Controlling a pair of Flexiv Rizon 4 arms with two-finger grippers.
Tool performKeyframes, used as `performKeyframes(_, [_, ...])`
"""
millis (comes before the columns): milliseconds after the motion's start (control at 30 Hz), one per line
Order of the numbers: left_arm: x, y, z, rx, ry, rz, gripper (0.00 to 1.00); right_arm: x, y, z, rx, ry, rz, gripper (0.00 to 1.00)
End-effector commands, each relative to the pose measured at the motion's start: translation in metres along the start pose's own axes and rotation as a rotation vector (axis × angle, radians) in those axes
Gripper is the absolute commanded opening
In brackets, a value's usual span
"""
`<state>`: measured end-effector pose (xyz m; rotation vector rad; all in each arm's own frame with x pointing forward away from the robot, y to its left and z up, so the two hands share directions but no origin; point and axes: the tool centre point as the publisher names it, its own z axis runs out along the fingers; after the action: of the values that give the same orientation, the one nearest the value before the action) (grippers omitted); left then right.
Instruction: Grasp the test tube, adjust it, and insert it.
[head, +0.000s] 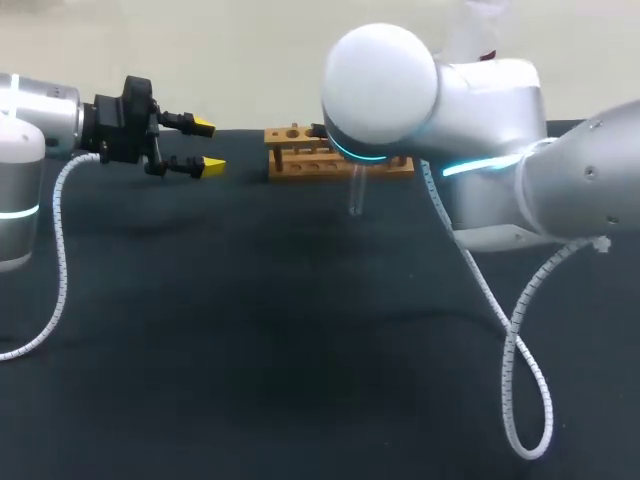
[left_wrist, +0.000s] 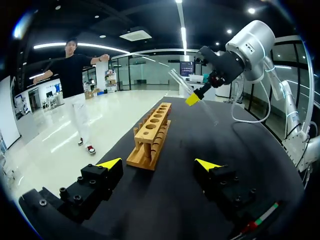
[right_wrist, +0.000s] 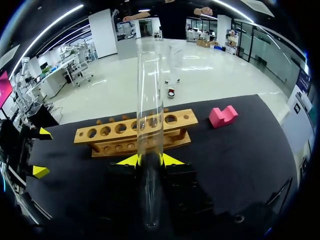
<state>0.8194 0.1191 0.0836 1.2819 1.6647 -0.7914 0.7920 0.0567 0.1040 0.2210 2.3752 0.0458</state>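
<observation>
One test tube (right_wrist: 150, 100) in right gripper (right_wrist: 150, 160); rack (right_wrist: 102, 133) hugs table's (head: 250, 340) far edge

The clear glass test tube (right_wrist: 150, 100) is clamped in my right end effector (right_wrist: 150, 160) — tilted, off the worktop (head: 250, 350), near the wooden rack (right_wrist: 105, 132) of round holes.

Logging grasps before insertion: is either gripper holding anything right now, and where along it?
The right gripper holds the test tube, pinched from both sides around mid-length. The left gripper is open and empty.
</observation>
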Motion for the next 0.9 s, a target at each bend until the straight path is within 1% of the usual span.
performKeyframes(33, [0.001, -0.001, -0.001, -0.003, -0.004, 0.003, 1.0, 0.003, -0.007, -0.015, -0.003, -0.067, 0.005, 0.0])
performKeyframes(267, [0.001, -0.001, -0.001, -0.003, -0.004, 0.003, 1.0, 0.001, -0.009, -0.021, -0.026, -0.083, -0.009, 0.0])
performKeyframes(300, [0.001, -0.001, -0.001, -0.003, -0.004, 0.003, 1.0, 0.001, -0.009, -0.022, -0.011, -0.06, -0.009, 0.0])
performKeyframes(367, [0.001, -0.001, -0.001, -0.003, -0.004, 0.003, 1.0, 0.0, -0.01, -0.024, -0.018, -0.064, -0.042, 0.0])
performKeyframes(767, [0.001, -0.001, -0.001, -0.003, -0.004, 0.003, 1.0, 0.0, -0.01, -0.024, -0.018, -0.064, -0.042, 0.0])
performKeyframes(900, [0.001, -0.001, -0.001, -0.003, -0.004, 0.003, 1.0, -0.013, -0.004, -0.02, -0.038, -0.197, -0.014, 0.0])
